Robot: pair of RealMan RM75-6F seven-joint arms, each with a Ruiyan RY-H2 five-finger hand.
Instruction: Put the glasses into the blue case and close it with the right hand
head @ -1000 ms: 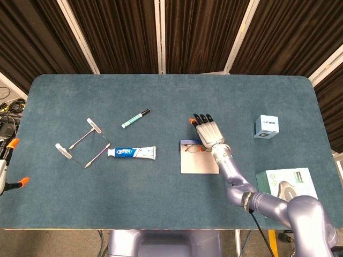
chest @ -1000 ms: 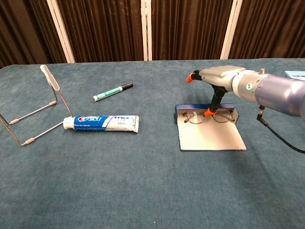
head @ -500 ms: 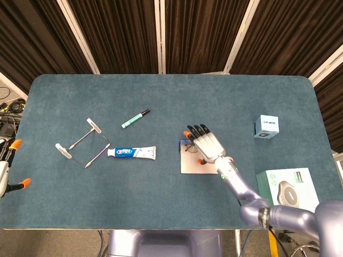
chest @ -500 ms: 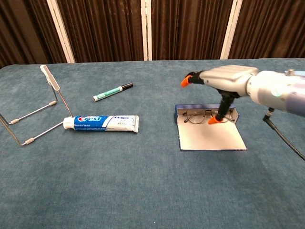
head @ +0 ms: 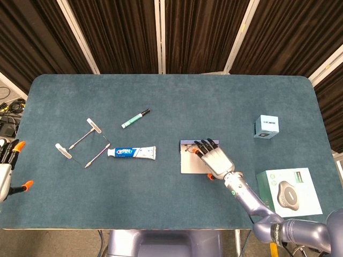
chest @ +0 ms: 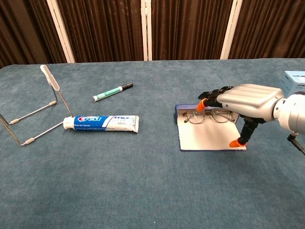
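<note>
- Right hand point(chest: 245, 101): fingers spread, palm down, holding nothing; thumb tip at the near right corner of the open flap.
- Glasses point(chest: 206, 116): lying in the blue case point(chest: 208, 135), just beneath the fingertips.
- Handling judgement: the glasses are light, thin-framed and fragile; the flap looks stiff and light. Take it at its near edge.
- Left hand point(head: 7, 160): idle, well apart from the case; state unclear.
</note>
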